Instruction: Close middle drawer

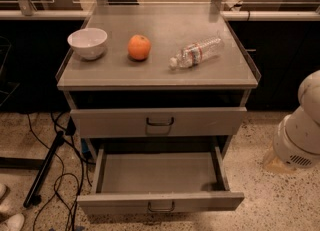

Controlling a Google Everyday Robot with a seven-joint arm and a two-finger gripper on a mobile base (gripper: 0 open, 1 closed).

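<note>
middle drawer (160,202): pulled well out, nothing done yet
gripper: in view; opening cannot be told
arm (299,130): right of middle drawer, apart
remaining: whole push shut

A white bowl (87,42) sits on the table (150,75), upper left. An orange (139,47) is near it. A bottle (196,52) lies on its side further right. Black wires (56,172) cross the floor, lower left.

Robot arm (298,134): white glossy shell, rounded segments, cylindrical joint w/ small dark vent slits on lower face. Gripper in frame.
</note>
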